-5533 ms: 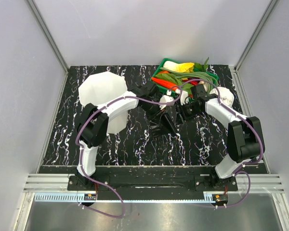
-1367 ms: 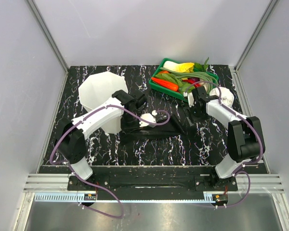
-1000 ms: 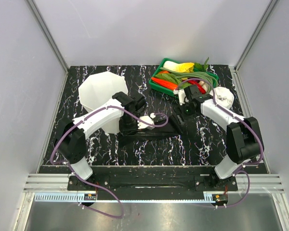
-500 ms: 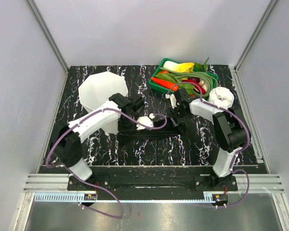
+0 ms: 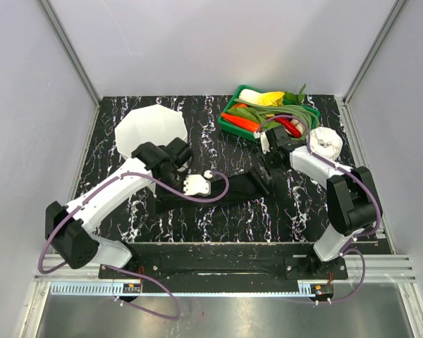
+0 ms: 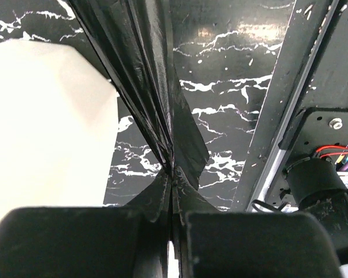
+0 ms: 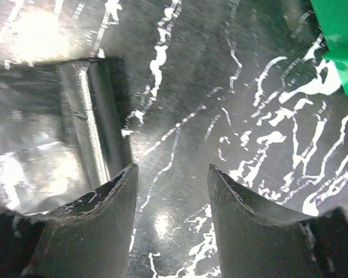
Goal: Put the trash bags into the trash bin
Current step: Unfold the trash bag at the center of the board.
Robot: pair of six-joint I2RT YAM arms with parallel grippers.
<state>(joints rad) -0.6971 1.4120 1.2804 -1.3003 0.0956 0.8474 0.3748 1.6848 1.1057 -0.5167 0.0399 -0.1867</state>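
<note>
The left gripper is clamped tight on a gathered pinch of the trash bag. Its black film stretches away past the trash bin (white, just beside the film). The right gripper stands parted over the marbled tabletop with nothing between its fingers. The bag's glossy edge lies beside one finger, and a green tray is nearby.
</note>
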